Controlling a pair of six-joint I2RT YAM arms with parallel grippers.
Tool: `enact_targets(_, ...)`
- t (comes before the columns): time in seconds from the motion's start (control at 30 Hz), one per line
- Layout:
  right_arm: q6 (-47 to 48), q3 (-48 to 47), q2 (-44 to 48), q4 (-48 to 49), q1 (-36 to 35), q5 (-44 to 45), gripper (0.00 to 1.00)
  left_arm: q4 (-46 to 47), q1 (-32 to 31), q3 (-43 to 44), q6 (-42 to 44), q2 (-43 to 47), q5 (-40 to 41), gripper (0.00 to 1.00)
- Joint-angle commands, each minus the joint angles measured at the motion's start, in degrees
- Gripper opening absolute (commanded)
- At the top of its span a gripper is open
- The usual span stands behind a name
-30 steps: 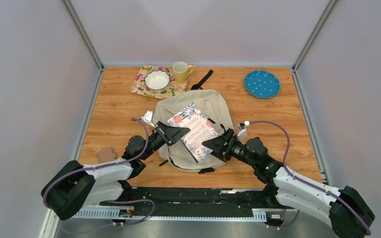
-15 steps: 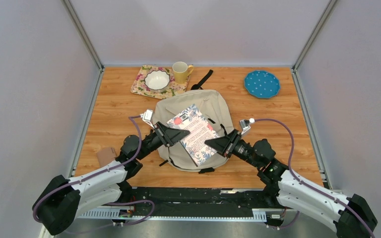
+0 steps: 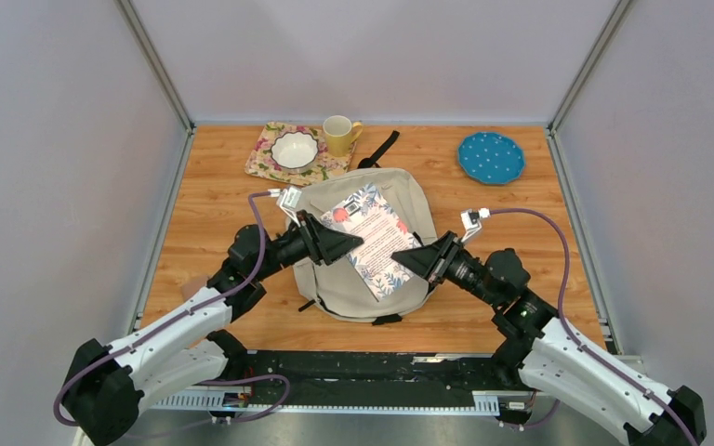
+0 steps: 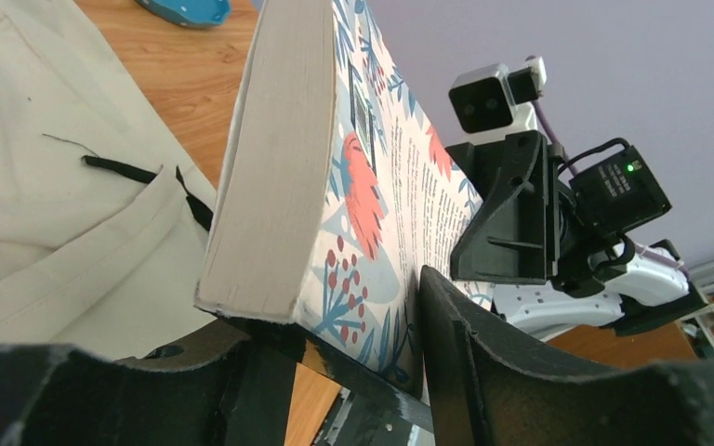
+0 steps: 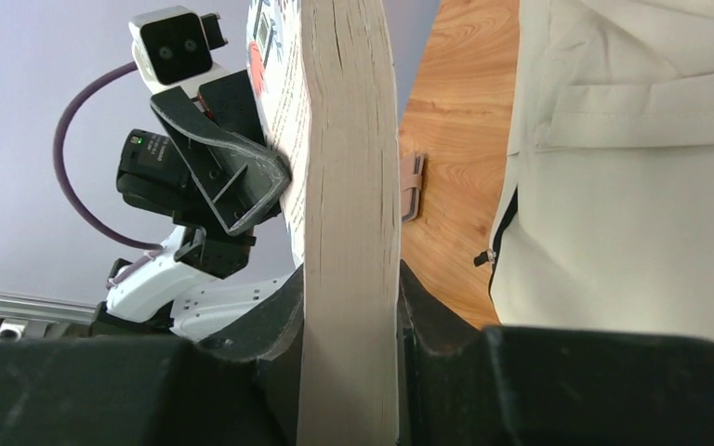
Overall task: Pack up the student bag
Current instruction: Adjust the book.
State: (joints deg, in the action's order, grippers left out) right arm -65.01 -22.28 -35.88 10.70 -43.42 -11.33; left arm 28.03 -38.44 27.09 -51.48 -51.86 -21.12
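The book (image 3: 369, 237) hangs over the student bag (image 3: 344, 288) lying on the bench (image 3: 214, 204), right fingers (image 5: 432, 330) pinching its edge, left fingers (image 4: 465, 344) spread around it.

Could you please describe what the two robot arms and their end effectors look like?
The left arm and right arm have white shells with black joints. The left end effector and right end effector are black, wedge-shaped two-finger units, each topped by a small white camera box. A purple cable loops along each arm.
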Motion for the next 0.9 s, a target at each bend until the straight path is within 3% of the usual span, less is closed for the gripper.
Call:
enact_targets(0.0, 6.56, -4.96, 1.77, -5.59, 1.31, -3.44, 0.0, -5.08, 0.03, 3.93, 8.5, 1.14, -2.08, 0.56)
enact_targets(0.13, 8.15, -6.1, 0.55, -7.18, 4.04, -7.9, 0.0, -6.67, 0.03, 4.37, 10.52, 1.93, -2.16, 0.54)
enact_targets(0.2, 7.71, -5.93, 0.37, -8.15, 4.57, -7.92, 0.0, -6.59, 0.03, 4.37, 10.62, 2.2, -2.25, 0.33)
enact_targets(0.27, 6.83, -5.41, 0.89, -8.93, 4.83, -5.65, 0.0, -6.85, 0.03, 4.46, 10.7, 1.94, -2.43, 0.26)
enact_targets(0.33, 6.48, -5.14, 2.99, -10.51, 5.01, -2.92, 0.0, -10.18, 0.03, 4.99, 11.75, 1.5, -2.52, 0.41)
enact_targets(0.4, 7.26, -5.75, 5.02, -16.57, 5.1, 2.17, 0.0, -16.12, 0.03, 6.48, 15.17, 0.79, -3.39, 0.74)
enact_targets(0.6, 8.15, -10.32, 14.33, -36.52, 5.1, 20.1, 0.0, -37.41, -0.41, 9.64, 26.86, 0.35, -3.75, 0.75)
enact_targets(0.73, 8.76, -13.39, 20.74, -45.14, 5.1, 27.4, 0.0, -46.31, -7.69, 12.46, 35.56, 2.11, 5.46, 0.76)
enact_targets(0.87, 8.33, -17.16, 24.45, -53.03, 5.19, 35.39, 0.0, -53.57, -19.44, 17.52, 41.36, -1.65, 13.9, 0.77)
